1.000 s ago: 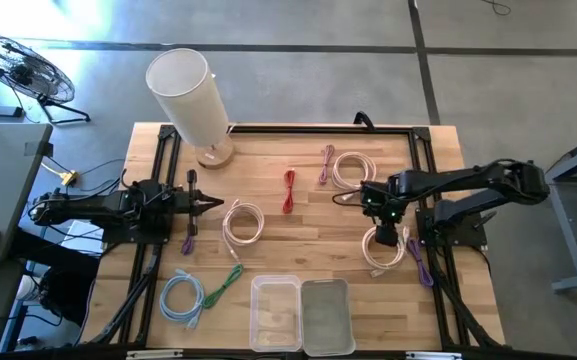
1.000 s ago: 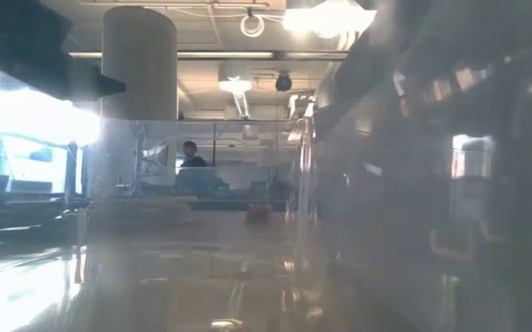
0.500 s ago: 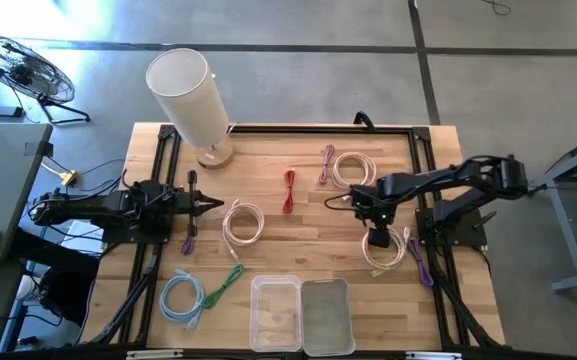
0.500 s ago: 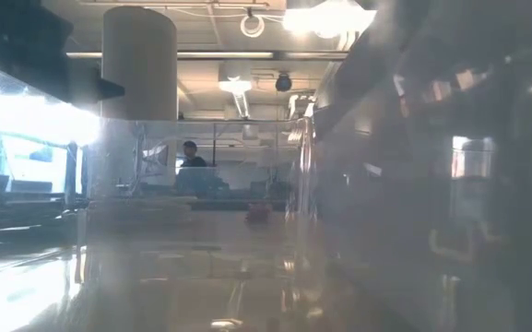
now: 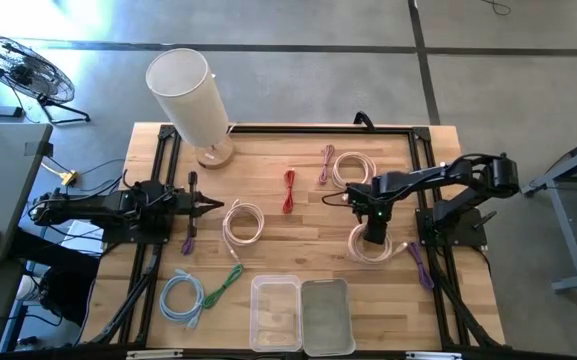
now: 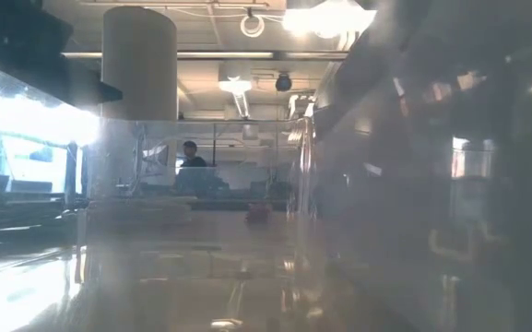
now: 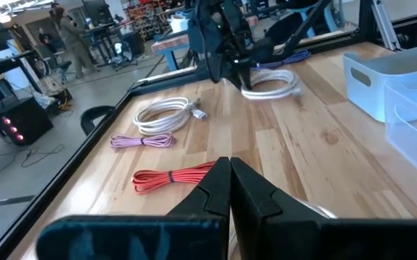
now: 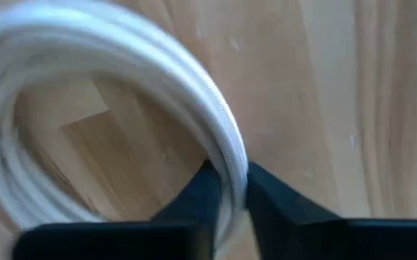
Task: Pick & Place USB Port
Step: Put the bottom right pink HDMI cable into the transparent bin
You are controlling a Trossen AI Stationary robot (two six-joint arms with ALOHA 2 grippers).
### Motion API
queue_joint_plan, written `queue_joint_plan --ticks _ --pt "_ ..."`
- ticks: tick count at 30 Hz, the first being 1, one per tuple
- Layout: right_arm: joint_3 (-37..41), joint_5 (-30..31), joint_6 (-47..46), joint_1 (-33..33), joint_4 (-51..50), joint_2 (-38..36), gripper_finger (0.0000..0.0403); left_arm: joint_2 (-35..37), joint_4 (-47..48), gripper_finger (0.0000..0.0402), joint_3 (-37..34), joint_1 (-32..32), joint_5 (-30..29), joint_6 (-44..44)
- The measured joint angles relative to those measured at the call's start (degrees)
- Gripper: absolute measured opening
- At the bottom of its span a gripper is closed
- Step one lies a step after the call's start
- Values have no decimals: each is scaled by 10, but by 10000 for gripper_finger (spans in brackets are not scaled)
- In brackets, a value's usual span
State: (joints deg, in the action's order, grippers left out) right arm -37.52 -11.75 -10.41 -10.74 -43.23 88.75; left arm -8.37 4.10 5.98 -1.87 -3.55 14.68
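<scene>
A white coiled cable lies on the wooden table at its right side. My right gripper points down onto this coil and is shut on its strands. The left wrist view shows the same coil under the right arm. My left gripper hovers shut and level at the table's left, touching nothing; its shut fingers point across the table. Two clear bins stand at the near edge. My right gripper pinches a bundle of the white coil's strands between its two fingers, on the far arc of the ring. The fingers come from above, pointing down, and lie across the strands. The coil lies flat on the table.
Other cables lie about: white coils, a red one, purple ones, a green one and a blue coil. A tall white cylinder stands at the far left.
My right gripper has sunk toward the table, drifting a little toward its left edge, and its fingers have come together on the white coil. The coil has slid slightly toward the left edge with it.
</scene>
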Motion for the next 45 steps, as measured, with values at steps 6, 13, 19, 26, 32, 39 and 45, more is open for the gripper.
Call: queue_joint_plan --ticks 6,13,19,26,32,39,45 --pt "-7 19 -26 7 -6 0 32 0 40 0 0 0 0 0" --pt "-79 111 -44 41 -36 -21 29 0 -29 0 0 0 28 -71" --pt "-189 137 -91 104 -97 -57 28 0 -221 0 0 0 68 -106" --pt "-328 250 -126 193 -115 -84 27 0 -337 2 1 0 45 -105" --pt "-396 299 -104 237 -76 -83 27 -2 -358 42 1 0 31 -167" --pt "-447 308 -42 233 -50 -83 27 -29 -352 154 47 0 61 -181" --pt "-482 325 28 209 -35 -84 27 -127 -272 207 193 0 116 -116"
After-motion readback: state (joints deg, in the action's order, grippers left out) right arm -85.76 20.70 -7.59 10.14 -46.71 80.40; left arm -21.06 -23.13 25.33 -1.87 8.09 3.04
